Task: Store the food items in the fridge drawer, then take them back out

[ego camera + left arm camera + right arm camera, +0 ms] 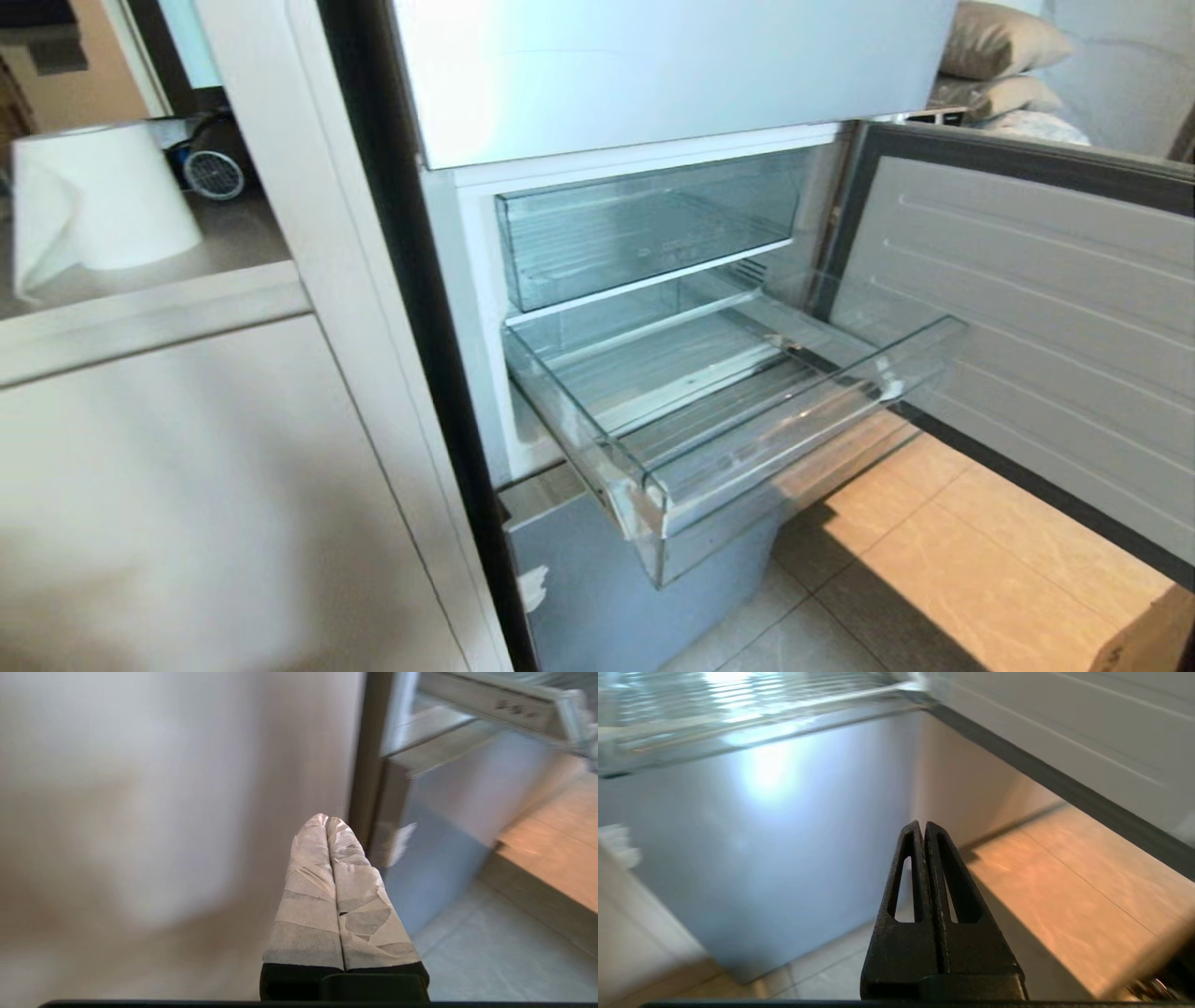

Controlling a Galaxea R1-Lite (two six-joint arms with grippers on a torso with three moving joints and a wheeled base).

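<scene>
Fridge drawer (pixel 747 439) pulled out, above both parked pincers; left pincer (pixel 326 820) and right pincer (pixel 922 826) pressed together, holding nothing.

Head camera looks down at the fridge drawer (pixel 747 411); both low wrist cameras share the lower door panel (pixel 444 826).

Warm sunlight falls on the floor (pixel 943 551) beside the fridge, edged by hard shadow. Glare whitens the lower door (pixel 770 770). Both wrist views are blurred at their edges.

Sunlit tiled floor (pixel 943 560), white cabinet (pixel 187 485)
</scene>
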